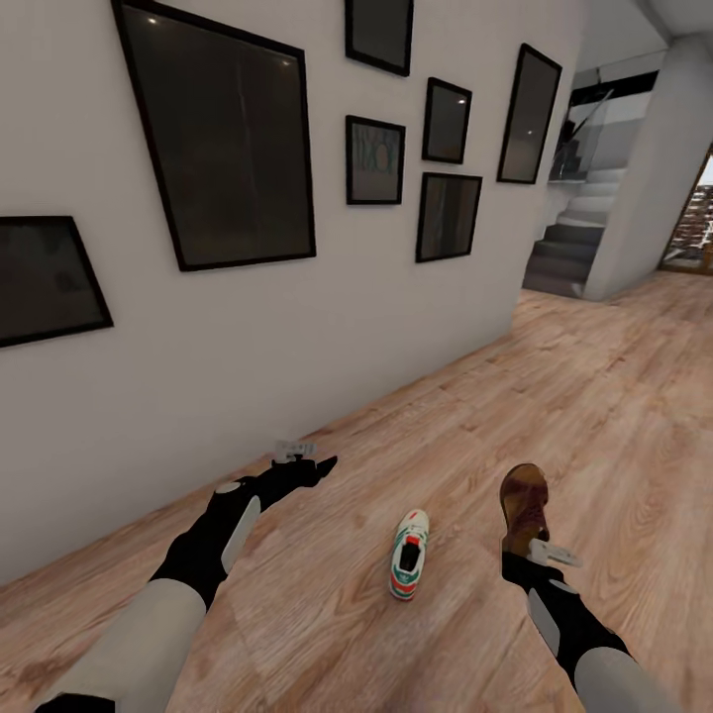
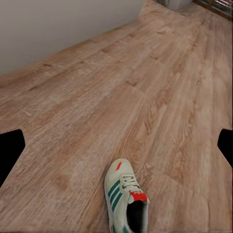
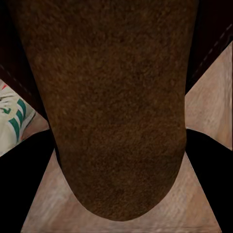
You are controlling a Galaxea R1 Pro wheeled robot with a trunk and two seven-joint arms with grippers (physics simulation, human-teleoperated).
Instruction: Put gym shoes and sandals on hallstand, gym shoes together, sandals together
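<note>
One cream-white gym shoe (image 1: 408, 555) with green stripes and a red heel tab lies on the wood-plank corridor floor (image 1: 594, 396), between my two arms. It also appears in the left wrist view (image 2: 126, 199) and at the edge of the right wrist view (image 3: 12, 124). My right gripper (image 1: 522, 543) is shut on a dark brown sandal (image 1: 523, 500), whose surface looms close between the black fingers (image 3: 208, 170). My left gripper (image 1: 319, 465) hangs open over bare floor, left of and beyond the shoe, with its fingertips (image 2: 9, 150) wide apart. The hallstand, the second gym shoe and the second sandal are out of view.
A white wall (image 1: 297, 337) hung with several black-framed pictures (image 1: 223, 139) runs close along my left side. Far back right are a staircase (image 1: 569, 248) and a pale column (image 1: 654, 168). Wood floor stretches ahead and to the right.
</note>
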